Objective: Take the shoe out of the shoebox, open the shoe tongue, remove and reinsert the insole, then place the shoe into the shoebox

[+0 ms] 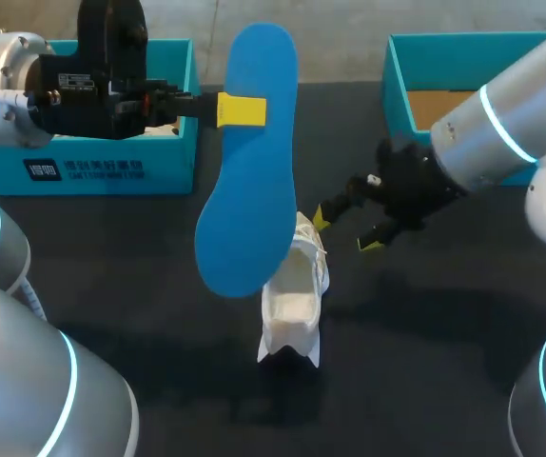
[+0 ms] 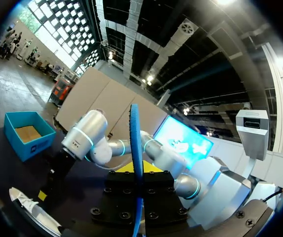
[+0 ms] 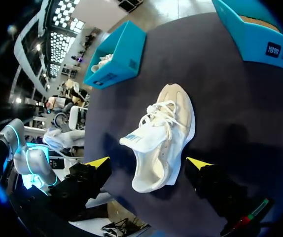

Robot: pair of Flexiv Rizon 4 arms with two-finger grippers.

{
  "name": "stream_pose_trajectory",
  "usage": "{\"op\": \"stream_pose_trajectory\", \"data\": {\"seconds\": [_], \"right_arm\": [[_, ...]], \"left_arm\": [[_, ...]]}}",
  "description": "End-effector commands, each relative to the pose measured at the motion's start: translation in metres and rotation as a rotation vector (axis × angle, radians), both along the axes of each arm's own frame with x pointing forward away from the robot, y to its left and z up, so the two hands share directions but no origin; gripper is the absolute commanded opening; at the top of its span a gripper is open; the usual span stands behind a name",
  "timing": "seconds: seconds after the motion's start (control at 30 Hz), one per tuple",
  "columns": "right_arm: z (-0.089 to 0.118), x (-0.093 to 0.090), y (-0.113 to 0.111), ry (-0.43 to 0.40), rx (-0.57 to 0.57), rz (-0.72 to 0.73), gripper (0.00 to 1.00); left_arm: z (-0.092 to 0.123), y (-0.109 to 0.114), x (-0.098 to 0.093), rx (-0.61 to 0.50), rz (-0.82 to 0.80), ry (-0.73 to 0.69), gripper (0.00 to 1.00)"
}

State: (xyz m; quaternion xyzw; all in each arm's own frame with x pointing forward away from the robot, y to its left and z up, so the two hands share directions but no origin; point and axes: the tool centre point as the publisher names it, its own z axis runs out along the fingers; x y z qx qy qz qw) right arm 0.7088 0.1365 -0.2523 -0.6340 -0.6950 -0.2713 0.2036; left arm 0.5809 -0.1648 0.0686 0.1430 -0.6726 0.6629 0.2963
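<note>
Over the table (image 1: pixel 425 314), left hand (image 1: pixel 242 110) grips the insole (image 1: pixel 249 190), half-hiding the shoe (image 1: pixel 292 314); right hand (image 1: pixel 345 231) open.

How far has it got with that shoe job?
Done: the shoe sits out on the table, tongue pulled open. In hand: the left tool holds the blue insole aloft; the right tool hangs open beside the shoe. Left: reinserting the insole, then boxing the shoe.

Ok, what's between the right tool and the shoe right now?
Nothing. In the right wrist view the white shoe lies straight ahead of the open right tool with only bare black table around it.
</note>
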Motion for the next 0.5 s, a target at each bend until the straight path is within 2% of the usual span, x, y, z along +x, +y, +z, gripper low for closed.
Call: {"op": "stream_pose_trajectory", "data": {"seconds": [0.03, 0.33, 0.43, 0.5], "right_arm": [[-0.001, -0.006, -0.006, -0.007, 0.025, -0.003, 1.0], [-0.001, -0.006, -0.006, -0.007, 0.025, -0.003, 1.0], [0.012, 0.005, -0.009, 0.017, 0.158, -0.038, 1.0], [0.022, 0.01, -0.01, 0.048, 0.2, -0.045, 1.0]], "left_arm": [[-0.001, -0.001, 0.0, -0.001, -0.001, 0.0, 0.0], [-0.001, -0.001, 0.0, -0.001, -0.001, 0.0, 0.0], [-0.001, -0.001, 0.0, -0.001, -0.001, 0.0, 0.0], [-0.001, -0.001, 0.0, -0.001, -0.001, 0.0, 0.0]]}}
